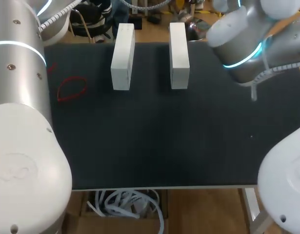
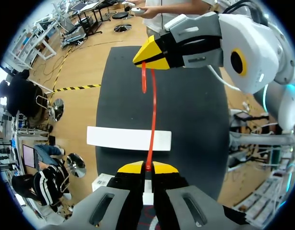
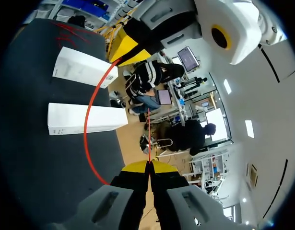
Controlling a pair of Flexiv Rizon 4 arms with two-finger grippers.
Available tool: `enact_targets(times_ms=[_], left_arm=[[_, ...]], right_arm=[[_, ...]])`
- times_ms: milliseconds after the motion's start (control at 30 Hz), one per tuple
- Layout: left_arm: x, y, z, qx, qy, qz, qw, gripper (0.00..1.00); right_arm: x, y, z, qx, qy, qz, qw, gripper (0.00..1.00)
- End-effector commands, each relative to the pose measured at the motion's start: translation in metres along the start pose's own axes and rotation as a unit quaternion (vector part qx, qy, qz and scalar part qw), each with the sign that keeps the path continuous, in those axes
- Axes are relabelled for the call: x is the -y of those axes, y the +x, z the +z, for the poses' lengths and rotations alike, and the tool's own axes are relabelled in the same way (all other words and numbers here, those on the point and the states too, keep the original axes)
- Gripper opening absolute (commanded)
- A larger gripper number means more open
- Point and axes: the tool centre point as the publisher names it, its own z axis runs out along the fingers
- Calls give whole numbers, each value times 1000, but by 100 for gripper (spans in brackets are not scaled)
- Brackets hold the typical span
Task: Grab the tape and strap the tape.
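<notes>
The tape [image 3: 88,129] hangs above two side-by-side blocks [image 1: 122,57] [image 1: 179,56] on the table [image 1: 154,141].

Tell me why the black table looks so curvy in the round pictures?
Left wrist view: the fisheye lens bows the table edges. Right wrist view: the same bowing, stronger near the rim. Head view: no such bending, so the table and white boxes keep straight edges.

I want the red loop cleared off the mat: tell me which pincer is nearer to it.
Left. The left pincer hangs over the boxes, nearer to the loop; the right pincer is beyond the boxes, across the mat.
</notes>
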Motion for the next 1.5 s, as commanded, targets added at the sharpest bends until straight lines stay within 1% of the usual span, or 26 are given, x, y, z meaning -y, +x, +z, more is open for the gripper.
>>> enact_targets(times_ms=[33, 200, 300, 400, 567, 1000, 1233, 1500], left_arm=[[1, -1, -1, -2, -3, -1, 1000, 0], [1, -1, -1, -2, -3, -1, 1000, 0], [1, -1, -1, -2, -3, -1, 1000, 0], [1, -1, -1, -2, -3, -1, 1000, 0], [1, -1, -1, -2, -3, -1, 1000, 0], [1, -1, -1, -2, -3, -1, 1000, 0], [1, -1, -1, -2, -3, -1, 1000, 0], [1, -1, -1, -2, -3, -1, 1000, 0]], right_arm=[[-8, 1, 0, 5, 7, 2, 1000, 0], [-15, 3, 1, 10, 10, 1, 1000, 0], [-20, 5, 3, 8, 12, -24, 1000, 0], [-23, 5, 2, 11, 18, -34, 999, 0], [-27, 8, 5, 13, 17, -44, 999, 0], [-49, 13, 10, 12, 11, -68, 998, 0], [-52, 17, 10, 6, 14, -74, 997, 0], [-52, 16, 10, 9, 21, -89, 996, 0]])
